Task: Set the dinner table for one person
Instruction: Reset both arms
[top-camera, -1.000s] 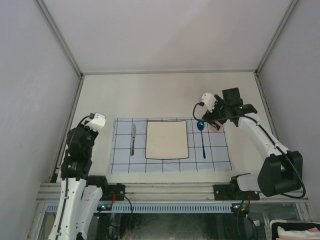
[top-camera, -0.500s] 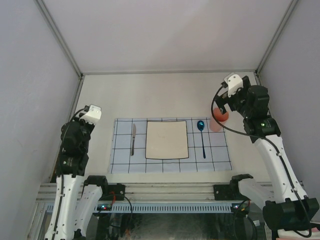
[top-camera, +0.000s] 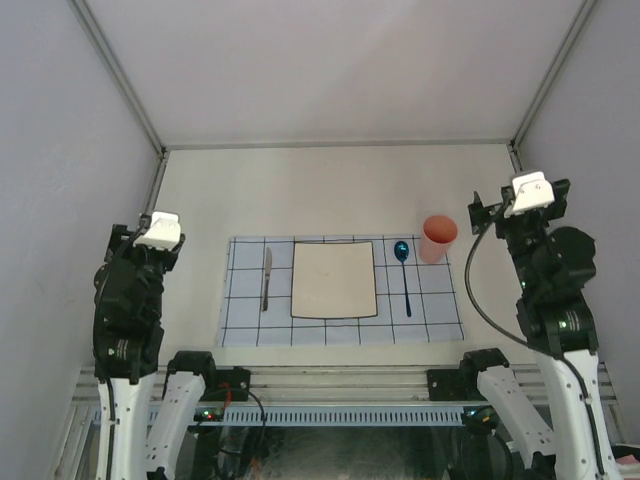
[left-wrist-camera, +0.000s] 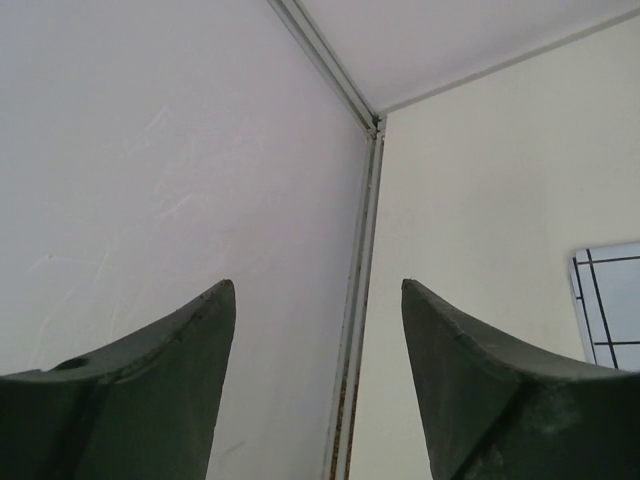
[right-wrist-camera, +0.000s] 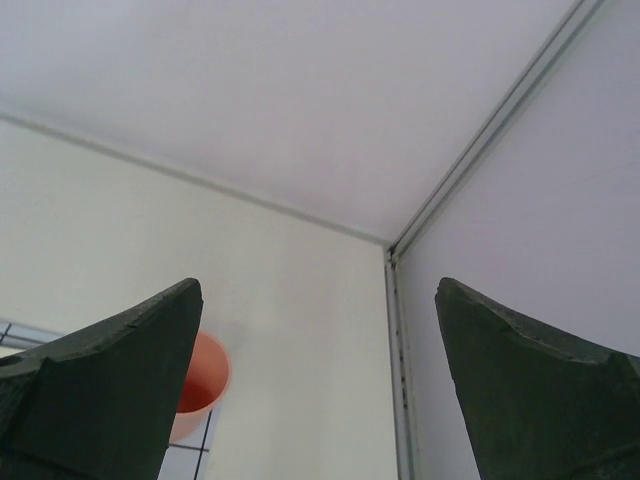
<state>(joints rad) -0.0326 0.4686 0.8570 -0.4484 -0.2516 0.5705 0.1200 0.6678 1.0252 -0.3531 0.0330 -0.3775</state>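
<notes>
Right wrist view: orange cup (right-wrist-camera: 208, 378) partly hidden behind a finger of the right hand (right-wrist-camera: 318, 285); its left side and base not visible. Left wrist view: grid cloth (left-wrist-camera: 612, 300) cut off at the right edge; only a corner shows.

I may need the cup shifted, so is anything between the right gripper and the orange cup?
Nothing visible. The open right gripper hangs to the right of the orange cup, with only bare dinner table between them. The spoon lies on the cup's other side.
</notes>
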